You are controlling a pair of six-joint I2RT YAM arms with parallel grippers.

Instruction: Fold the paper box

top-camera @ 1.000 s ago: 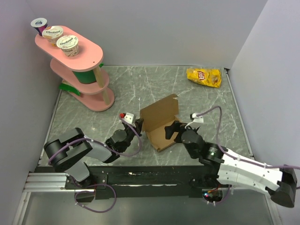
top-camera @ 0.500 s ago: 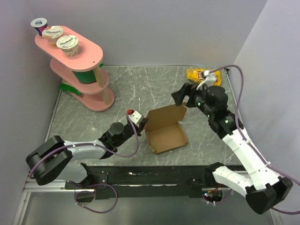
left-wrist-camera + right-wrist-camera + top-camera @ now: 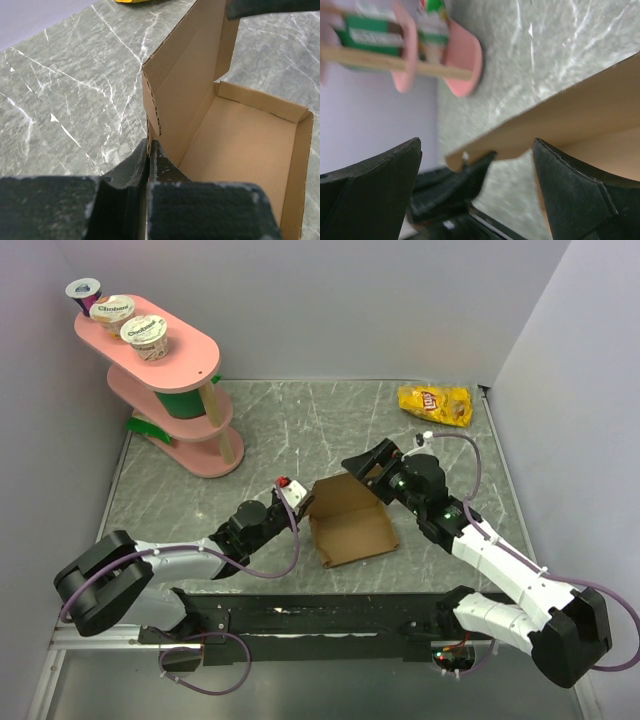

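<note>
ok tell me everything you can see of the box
The box is plain brown corrugated cardboard with no print. It is half folded into a shallow open tray with low walls. Its lid stands up on the far side, with a small side tab bent inward. It sits near the middle of the grey marbled table. The left gripper is shut on its left corner at the foot of the lid. The right gripper is open astride the lid's top edge; contact is unclear.

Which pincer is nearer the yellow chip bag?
Right. The right pincer, open over the brown cardboard box, is nearer the yellow chip bag; the left pincer clamps the box's opposite side, farther.
</note>
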